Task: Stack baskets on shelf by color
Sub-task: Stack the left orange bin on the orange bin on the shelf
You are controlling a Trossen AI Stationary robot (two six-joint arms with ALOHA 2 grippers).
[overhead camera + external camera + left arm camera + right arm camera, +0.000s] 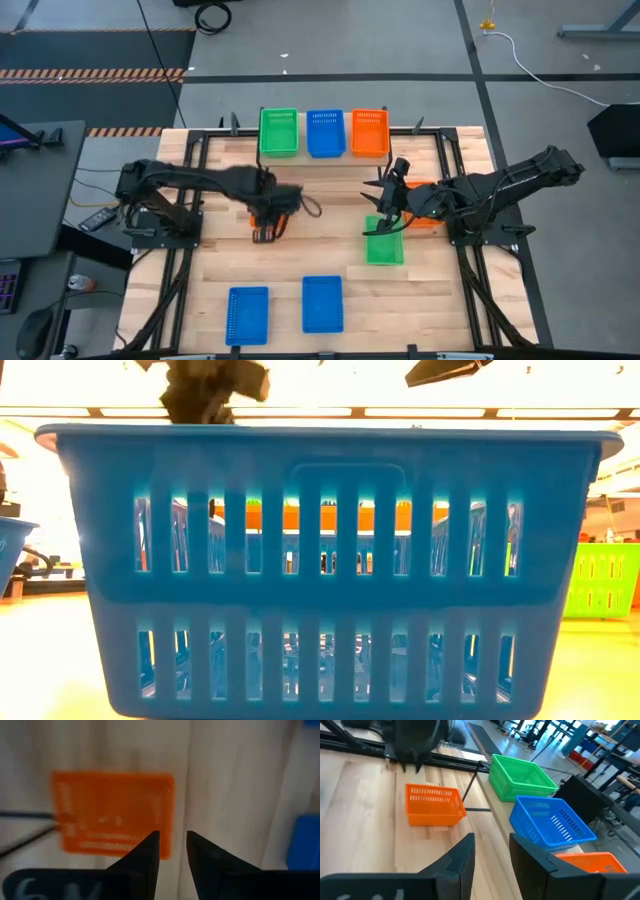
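Hovering above an orange basket point(114, 813), left fingers point(148, 856) narrowly parted, right fingers point(461, 857) likewise, mid-table.

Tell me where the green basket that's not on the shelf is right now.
In the high view the loose green basket sits on the tabletop right of centre, just below the right pincer, with an orange basket beside it under the right arm.

Both arms are dark, jointed and slim. The left gripper point(172, 851) and right gripper point(491, 855) each have two black, wedge-shaped, tapering fingers.
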